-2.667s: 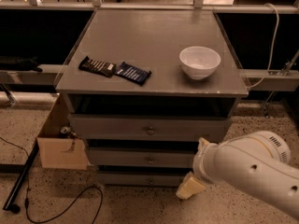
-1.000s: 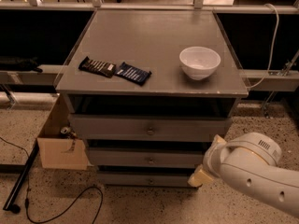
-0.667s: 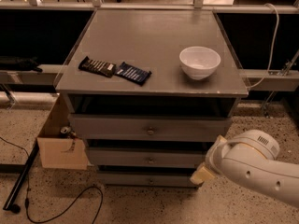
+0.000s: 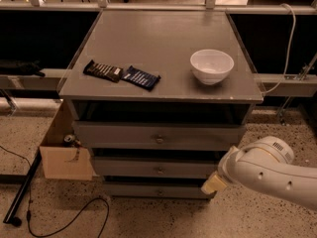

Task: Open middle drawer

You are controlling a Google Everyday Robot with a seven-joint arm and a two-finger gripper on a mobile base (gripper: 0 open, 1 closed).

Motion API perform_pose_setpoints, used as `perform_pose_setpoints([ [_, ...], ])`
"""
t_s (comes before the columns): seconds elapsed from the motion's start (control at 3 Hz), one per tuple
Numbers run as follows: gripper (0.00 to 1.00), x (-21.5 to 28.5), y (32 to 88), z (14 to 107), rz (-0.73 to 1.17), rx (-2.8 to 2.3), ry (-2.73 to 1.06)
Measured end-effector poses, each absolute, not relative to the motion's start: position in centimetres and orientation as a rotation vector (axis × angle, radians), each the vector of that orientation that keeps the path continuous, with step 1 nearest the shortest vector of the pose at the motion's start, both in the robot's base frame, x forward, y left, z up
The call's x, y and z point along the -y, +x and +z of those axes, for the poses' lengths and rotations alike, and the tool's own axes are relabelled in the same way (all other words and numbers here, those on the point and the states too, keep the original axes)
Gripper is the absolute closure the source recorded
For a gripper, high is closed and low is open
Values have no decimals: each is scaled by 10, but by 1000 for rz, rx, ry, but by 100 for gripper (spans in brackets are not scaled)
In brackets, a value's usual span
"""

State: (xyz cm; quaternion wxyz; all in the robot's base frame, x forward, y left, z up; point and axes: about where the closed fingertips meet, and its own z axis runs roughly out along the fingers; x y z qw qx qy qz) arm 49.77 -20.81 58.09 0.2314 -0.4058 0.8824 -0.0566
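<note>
Nearest the camera, the robot's white arm (image 4: 270, 175) reached in from the lower right, and its pale gripper (image 4: 214, 184) sat low by the right end of the cabinet, in front of the bottom drawer (image 4: 148, 190) and just beneath the right corner of the middle drawer (image 4: 148, 167); it was spread wide open. A black cable (image 4: 74, 222) curled over the speckled floor to the left. The middle drawer, second of three grey fronts, looked closed, with its small round knob (image 4: 160, 170) at the centre well apart from the gripper. Above it was the top drawer (image 4: 198, 135). A cardboard box (image 4: 64, 161) stood against the cabinet's left side. On the counter (image 4: 158, 33) lay two wrapped snack bars (image 4: 102, 70) (image 4: 141, 77) end to end, with a white bowl (image 4: 212, 66) upright to their right.
</note>
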Motion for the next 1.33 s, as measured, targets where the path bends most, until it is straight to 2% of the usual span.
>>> perform_pose_setpoints([
  [0.33, 0, 206, 498, 581, -127, -2413, -1110],
  [0.67, 0, 187, 507, 572, 5, -2373, -1056],
  [1.0, 0, 194, 502, 573, 193, -2367, -961],
  [1.33, 0, 193, 502, 572, 195, -2368, -962],
])
